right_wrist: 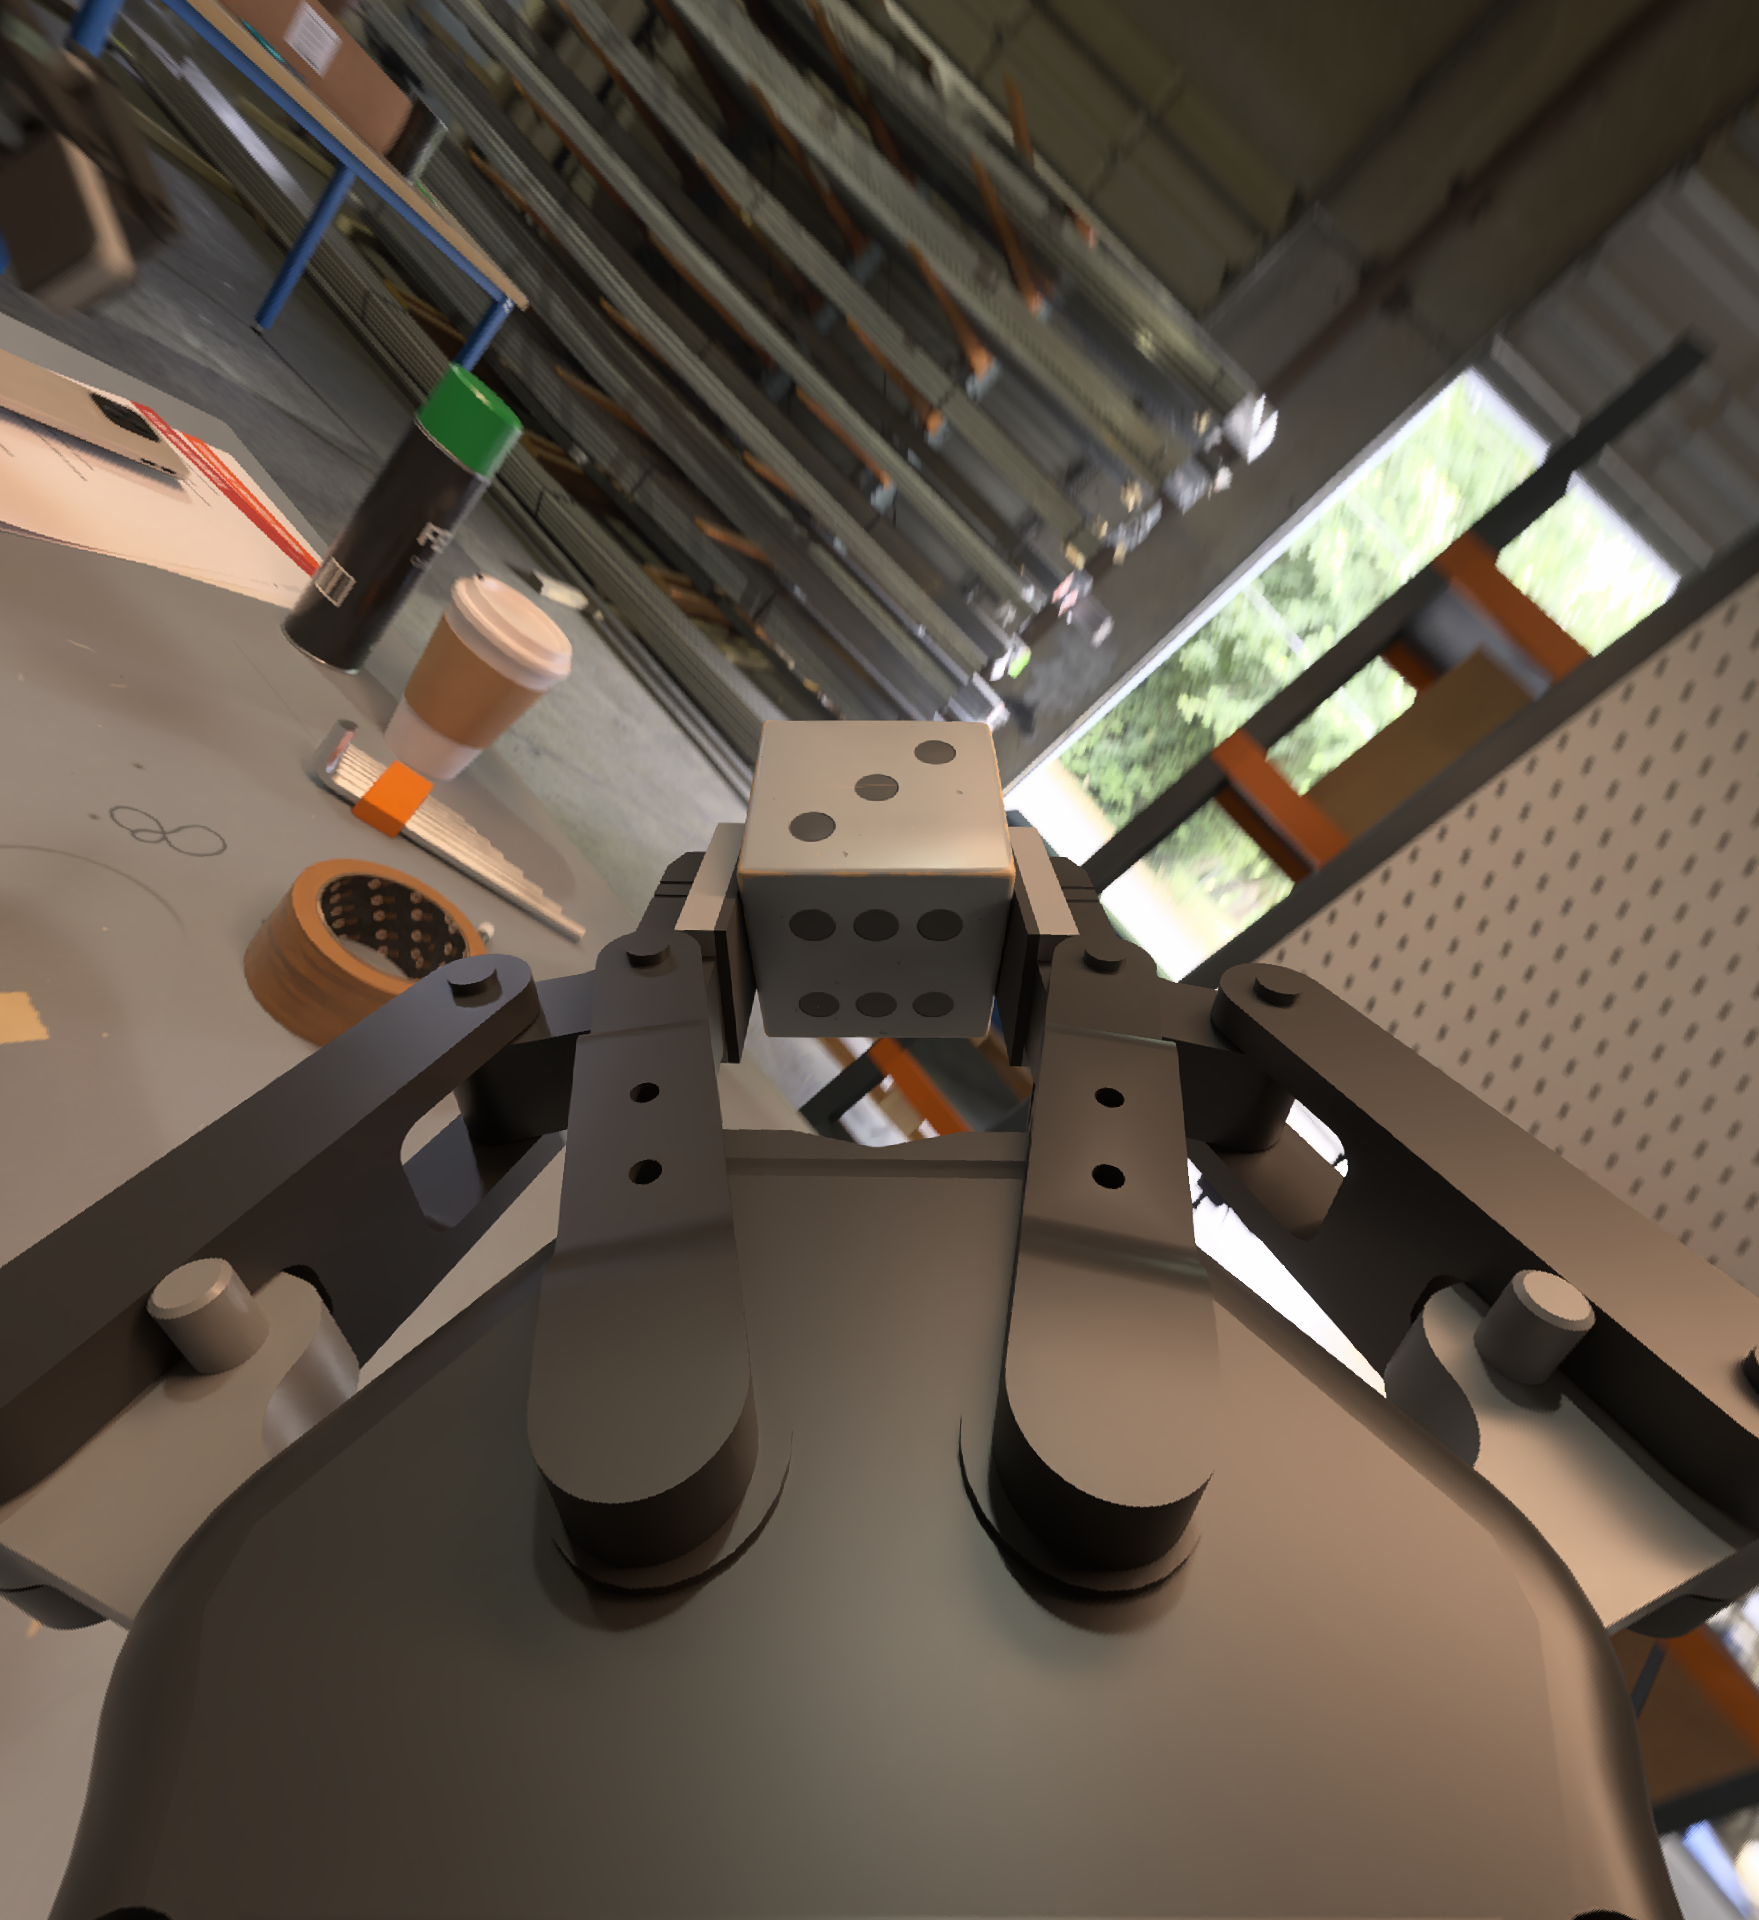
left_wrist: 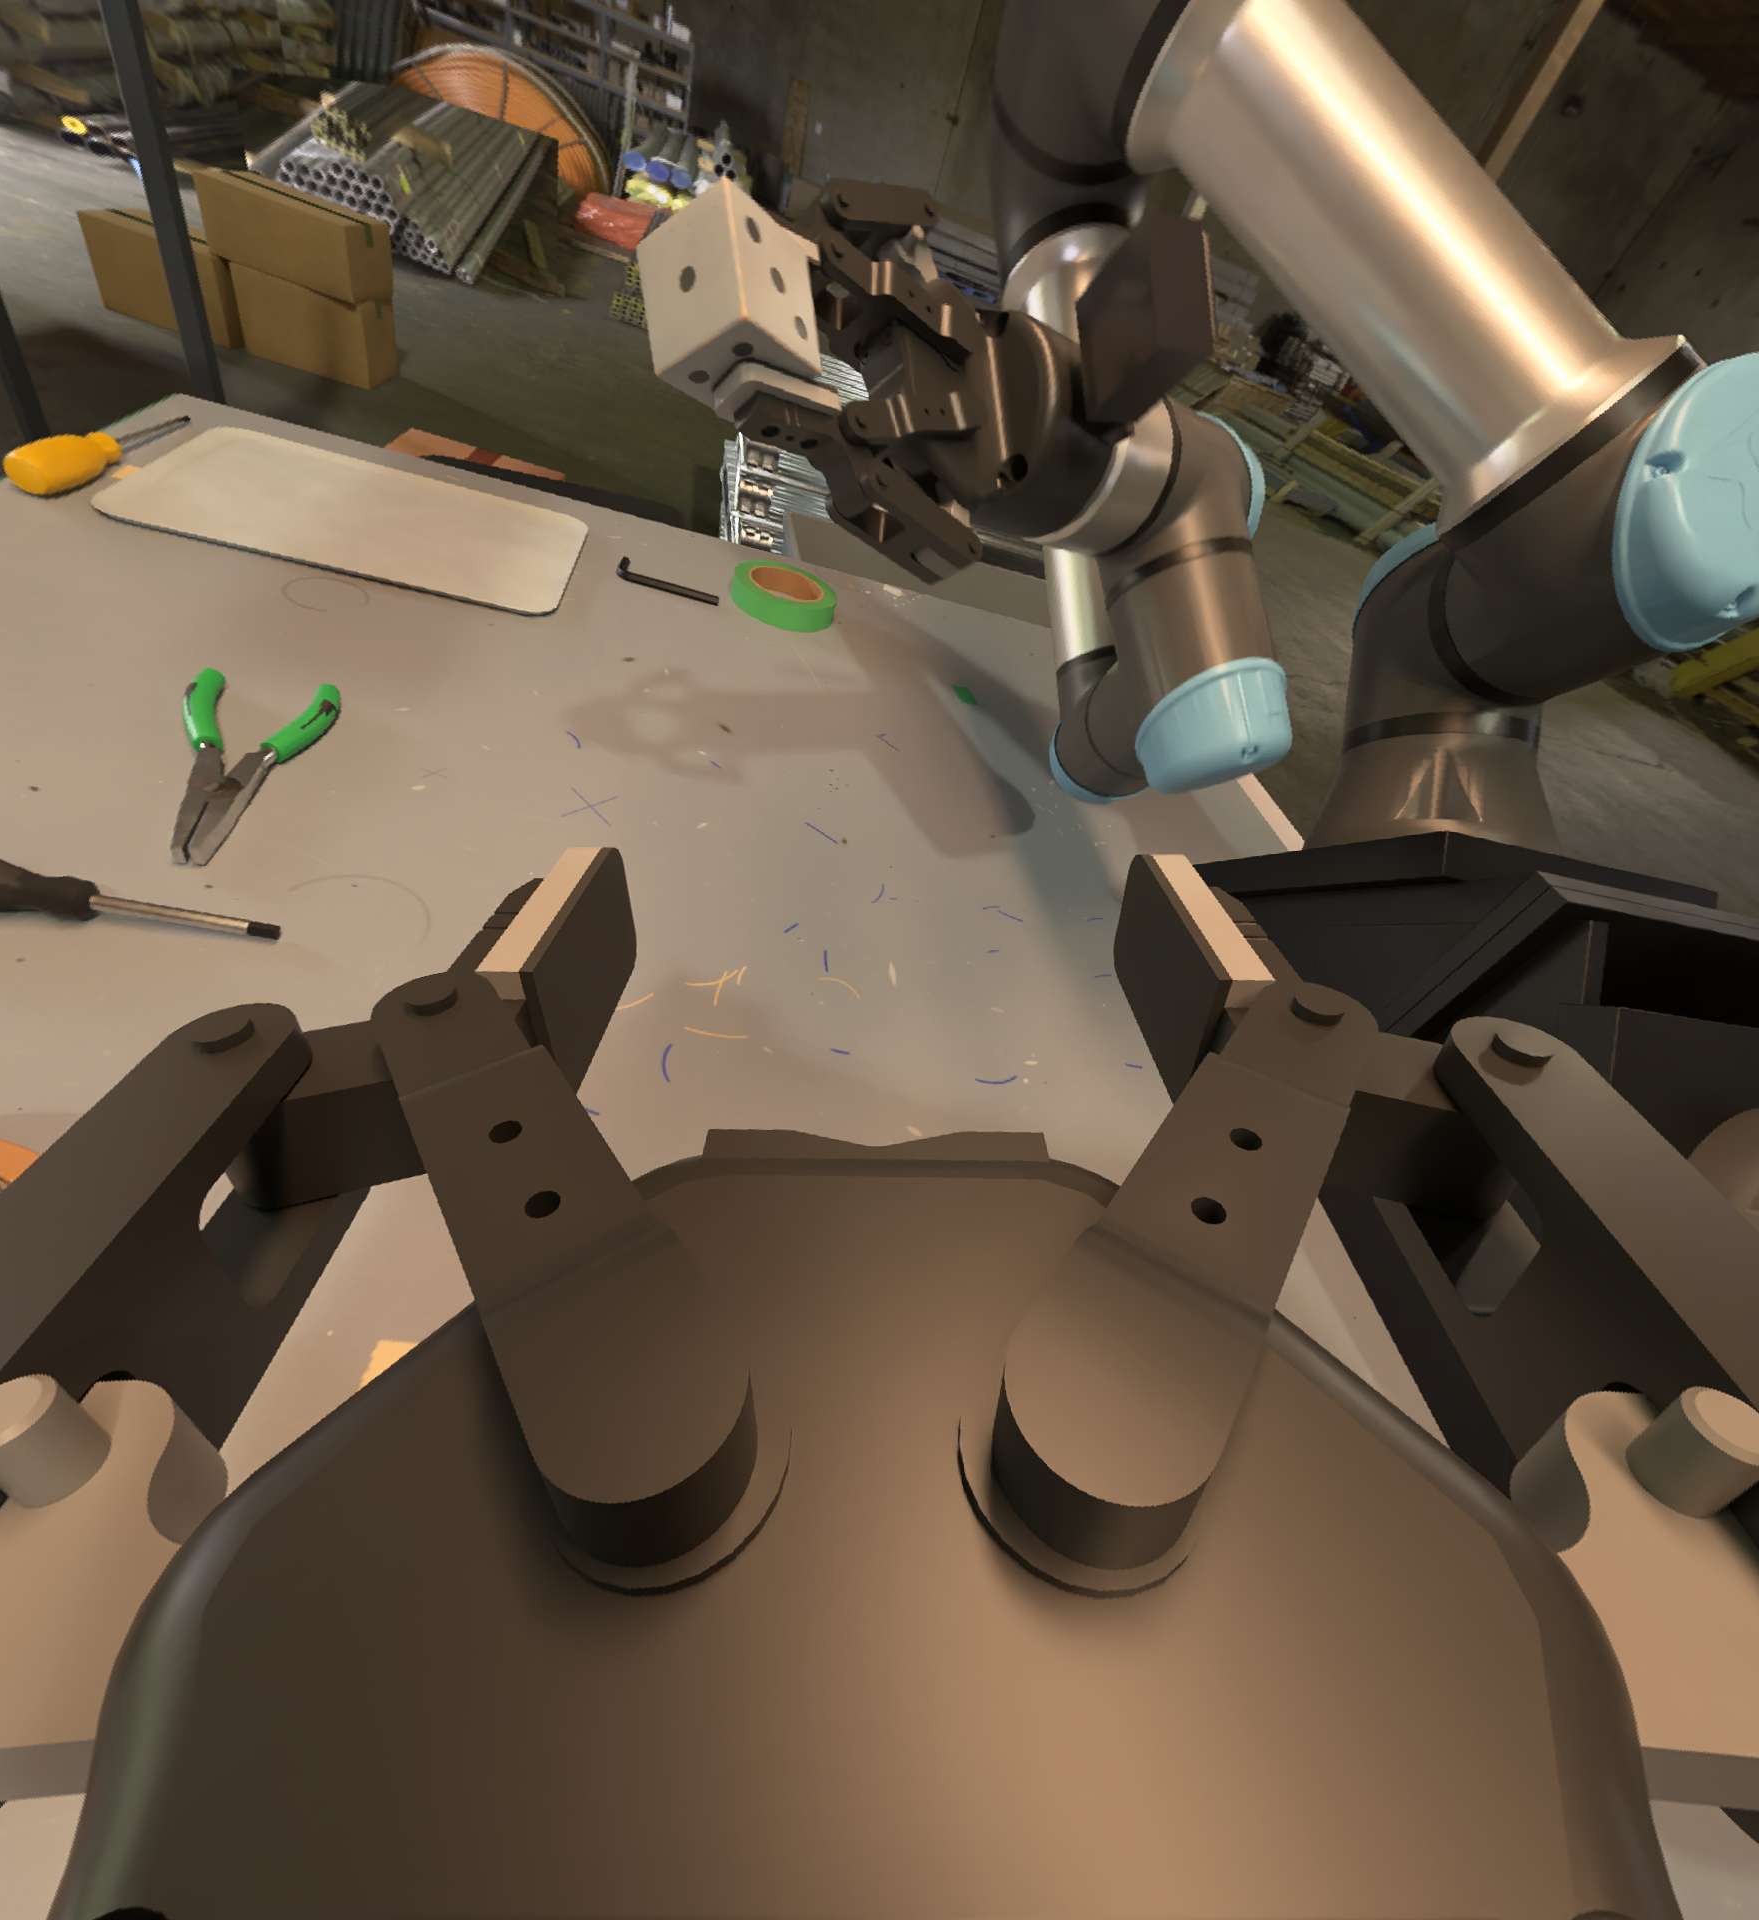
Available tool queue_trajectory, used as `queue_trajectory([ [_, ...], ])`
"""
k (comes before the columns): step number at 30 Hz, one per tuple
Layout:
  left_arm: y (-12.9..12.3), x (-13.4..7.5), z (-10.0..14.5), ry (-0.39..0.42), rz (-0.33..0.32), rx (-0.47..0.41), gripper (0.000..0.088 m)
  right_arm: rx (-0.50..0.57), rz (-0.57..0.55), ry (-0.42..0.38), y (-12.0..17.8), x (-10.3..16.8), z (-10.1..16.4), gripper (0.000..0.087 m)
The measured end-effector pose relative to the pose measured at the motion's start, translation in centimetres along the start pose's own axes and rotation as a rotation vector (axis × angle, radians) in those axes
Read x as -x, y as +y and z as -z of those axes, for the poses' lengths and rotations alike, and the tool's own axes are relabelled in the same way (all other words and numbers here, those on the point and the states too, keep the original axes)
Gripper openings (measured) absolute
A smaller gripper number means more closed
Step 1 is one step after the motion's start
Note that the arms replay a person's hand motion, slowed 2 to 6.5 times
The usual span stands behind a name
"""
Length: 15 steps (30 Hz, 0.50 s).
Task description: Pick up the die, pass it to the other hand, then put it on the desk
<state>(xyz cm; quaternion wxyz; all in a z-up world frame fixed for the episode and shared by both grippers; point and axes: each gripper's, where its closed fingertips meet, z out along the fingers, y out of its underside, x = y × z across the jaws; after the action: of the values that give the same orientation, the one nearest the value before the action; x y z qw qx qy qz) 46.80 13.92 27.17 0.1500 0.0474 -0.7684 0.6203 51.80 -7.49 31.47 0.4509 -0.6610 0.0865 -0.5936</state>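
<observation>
Right wrist view puts the die (right_wrist: 875, 883) dead centre, pinched on two opposite sides by the right gripper (right_wrist: 873, 935), its three-pip and six-pip faces turned back toward the camera. It hangs in the air, well clear of the desk (right_wrist: 106, 727), where a roll of brown tape (right_wrist: 361, 951) and a paper coffee cup (right_wrist: 480, 675) stand off to one side. From the left wrist view the same die (left_wrist: 729, 286) sits high above the far part of the desk, while the left gripper (left_wrist: 870, 925) waits lower down with its fingers spread wide and nothing between them. So the pick-up looks done. The hand-over has not happened yet: the two grippers are well apart, and the placing on the desk is left after that.
</observation>
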Motion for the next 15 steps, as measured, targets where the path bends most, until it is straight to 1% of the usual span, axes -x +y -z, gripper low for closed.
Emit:
queue_trajectory([
  [4,-0.2,-0.1,0.4,-0.016,-0.013,-0.004,0.0788,0.138,-0.162,0.001,3.5,-2.5,0.7,0.0383],
  [8,-0.3,-0.2,0.7,-0.026,-0.022,-0.007,0.0772,0.298,-0.337,-0.006,7.5,-4.0,1.6,0.0383],
  [15,-0.3,-0.2,0.8,-0.035,-0.025,-0.004,0.0747,0.616,-0.614,-0.002,15.0,-5.0,4.2,0.0383],
])
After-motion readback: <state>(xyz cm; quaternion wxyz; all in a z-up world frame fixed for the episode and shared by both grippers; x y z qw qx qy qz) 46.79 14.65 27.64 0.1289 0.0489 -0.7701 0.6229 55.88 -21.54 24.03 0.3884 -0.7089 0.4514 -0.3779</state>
